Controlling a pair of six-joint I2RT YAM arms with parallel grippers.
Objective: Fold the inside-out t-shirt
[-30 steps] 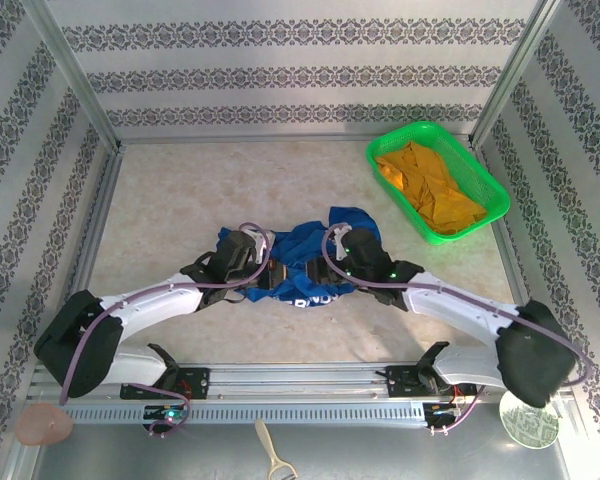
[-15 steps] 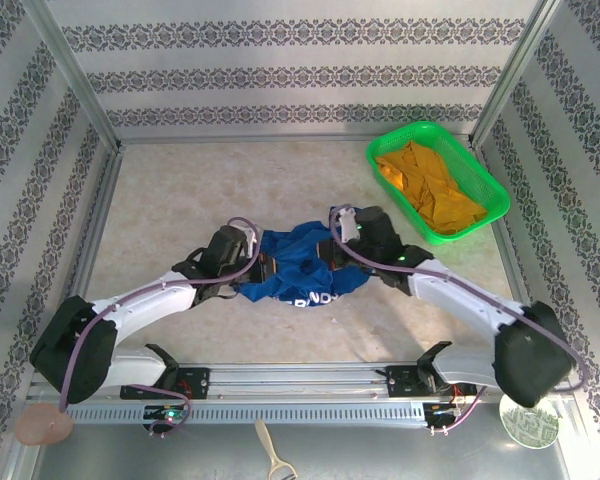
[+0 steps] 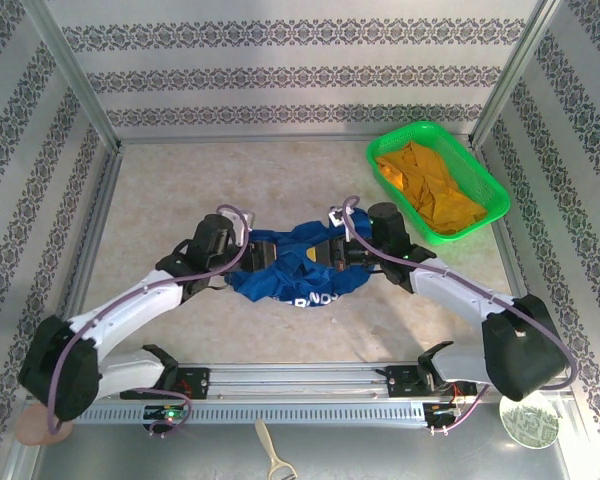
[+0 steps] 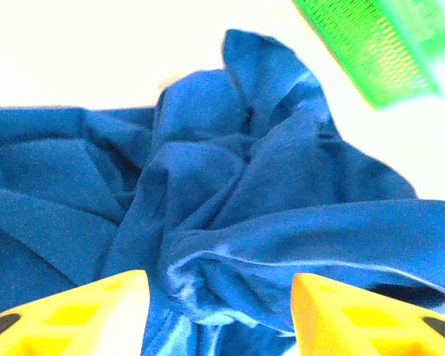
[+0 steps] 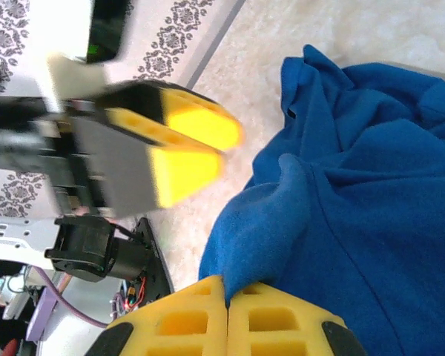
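Right hand (image 5: 226, 285) pinches a fold of the crumpled, bunched royal-blue t-shirt (image 5: 356, 185); left hand (image 4: 216, 285) hangs spread-fingered over it.

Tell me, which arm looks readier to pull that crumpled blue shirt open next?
Right, probably. The right end effector is shut with a fold of the t-shirt pinched at its tips, so it can pull at once. The left end effector stands open, gripping nothing.

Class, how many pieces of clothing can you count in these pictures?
2. A blue t-shirt lies bunched at the centre; an orange-yellow garment sits in the green basket, far right. More could lie hidden beneath it.
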